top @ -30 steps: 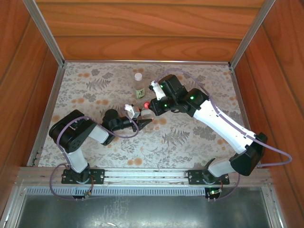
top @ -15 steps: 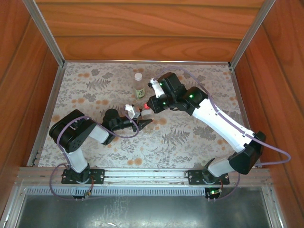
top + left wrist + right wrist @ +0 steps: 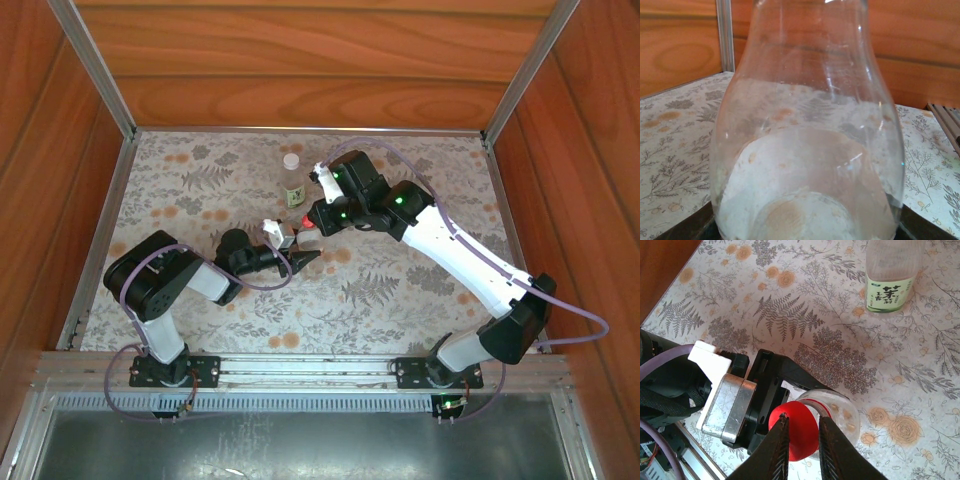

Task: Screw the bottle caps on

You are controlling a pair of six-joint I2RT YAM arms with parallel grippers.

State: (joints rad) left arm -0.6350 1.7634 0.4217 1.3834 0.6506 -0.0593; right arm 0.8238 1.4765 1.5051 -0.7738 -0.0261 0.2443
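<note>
- Bolted side by side on the metal rail (image 3: 300,368) at the near edge of the table (image 3: 400,290): left arm base (image 3: 165,370) and right arm base (image 3: 440,372).
- Reaching from the left base toward the middle of the flowered surface: left gripper (image 3: 300,250), closed on the short clear bottle (image 3: 807,150) low on its body.
- Seen from the left wrist, a clear belly pressed right up to the lens, with dark finger edges just showing at the bottom corners.
- Held upright in that grip near the table's centre, mouth upward.
- Coming in on a long diagonal from the right base: right gripper (image 3: 802,417), part open at the red cap (image 3: 799,435), one fingertip in front of it and the other beside it, not yet closed on it.
- Seated on the short bottle's mouth, that cap, with the clear rim showing just beside and beneath the red.
- Cannot tell whether threaded on or merely resting there.
- Just beyond the two grippers and touching neither: labelled bottle (image 3: 890,275), upright, green-yellow label turned toward the right wrist camera.
- Sitting on its top: white cap (image 3: 291,159).
- Farthest back and along both sides: wooden walls (image 3: 320,60), framed by aluminium corner posts (image 3: 95,70).
</note>
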